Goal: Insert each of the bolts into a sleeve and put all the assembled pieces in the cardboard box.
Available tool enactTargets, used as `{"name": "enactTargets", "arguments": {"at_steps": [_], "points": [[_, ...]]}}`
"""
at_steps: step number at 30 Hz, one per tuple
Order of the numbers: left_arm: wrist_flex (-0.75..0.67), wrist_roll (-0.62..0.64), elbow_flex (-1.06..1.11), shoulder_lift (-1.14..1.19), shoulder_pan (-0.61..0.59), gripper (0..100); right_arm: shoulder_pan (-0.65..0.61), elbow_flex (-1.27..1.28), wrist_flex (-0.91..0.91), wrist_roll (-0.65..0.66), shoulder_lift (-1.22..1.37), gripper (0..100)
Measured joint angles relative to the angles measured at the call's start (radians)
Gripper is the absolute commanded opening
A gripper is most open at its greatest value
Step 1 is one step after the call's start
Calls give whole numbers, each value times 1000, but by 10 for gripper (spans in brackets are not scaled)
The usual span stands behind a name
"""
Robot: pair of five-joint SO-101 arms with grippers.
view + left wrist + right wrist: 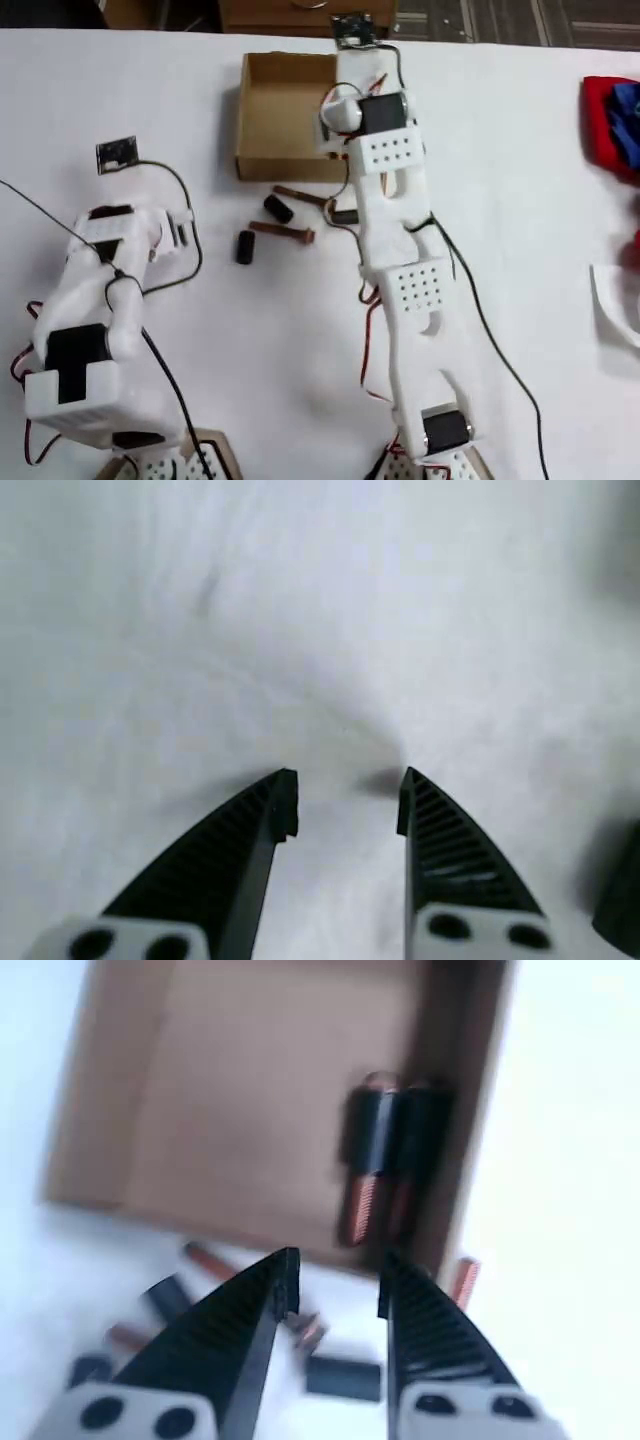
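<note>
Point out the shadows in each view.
High view: faint shadows edge the arms on the table. Left wrist view: a dark patch lies just ahead of the left gripper. Right wrist view: the cardboard box is darkest along the wall beside the sleeved bolt.

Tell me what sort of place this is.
Probably a robotics lab or hobby workbench: a white table holds a wired left arm and right arm, a cardboard box, and loose bolts and sleeves set out for practice.
</note>
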Motion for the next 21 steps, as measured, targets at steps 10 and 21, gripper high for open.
{"name": "enactTargets", "arguments": {"at_steps": [10,21], "points": [[0,17,0,0,-38,181,-222,485,12,-63,-276,112],[0,399,0,5,-249,181,-371,726,-87,-387,-319,112]]}}
